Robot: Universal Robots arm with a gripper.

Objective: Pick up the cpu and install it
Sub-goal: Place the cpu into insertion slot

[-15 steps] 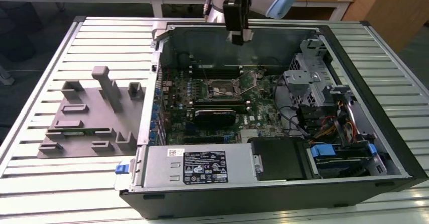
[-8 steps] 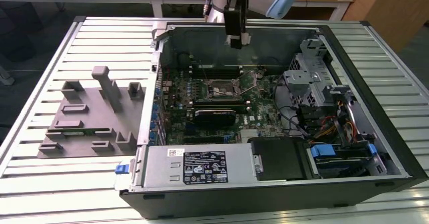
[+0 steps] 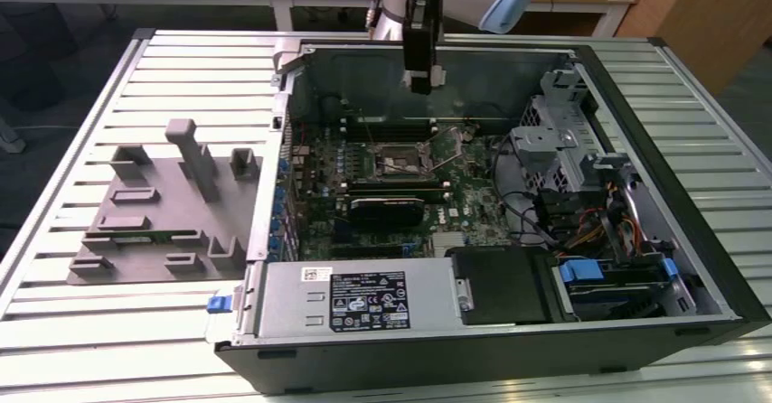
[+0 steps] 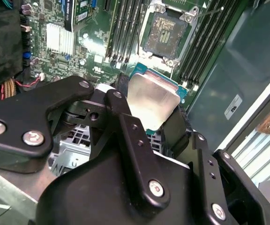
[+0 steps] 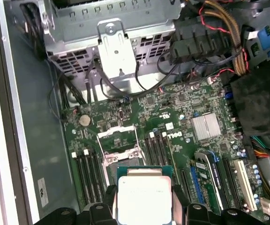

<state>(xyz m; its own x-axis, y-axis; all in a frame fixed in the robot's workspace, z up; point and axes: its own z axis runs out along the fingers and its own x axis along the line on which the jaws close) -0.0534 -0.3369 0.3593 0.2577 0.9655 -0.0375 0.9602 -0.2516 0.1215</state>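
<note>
My gripper [image 3: 420,81] hangs over the open computer case [image 3: 280,150], near its back wall and above the motherboard. It is shut on the cpu [image 4: 153,99], a flat square chip with a silvery metal top and a thin green rim, held by two opposite edges between the black fingers [image 4: 125,126]. In the first wrist view the cpu [image 5: 143,193] sits between the fingertips of the gripper [image 5: 143,206], just short of the socket [image 5: 120,149]. The socket [image 4: 166,33] lies open, with its metal frame lifted and its dark contact field bare. In the exterior view the socket [image 3: 399,159] is below and in front of the gripper.
Memory slots [image 4: 124,28] flank the socket on both sides. A silver heatsink [image 5: 205,127] and an expansion card [image 3: 386,209] lie nearby. A drive cage [image 3: 555,141], bundled cables [image 3: 591,227] and the power supply [image 3: 350,299] fill the case's right and front. A grey fixture [image 3: 157,213] sits on the slatted table at the exterior view's left.
</note>
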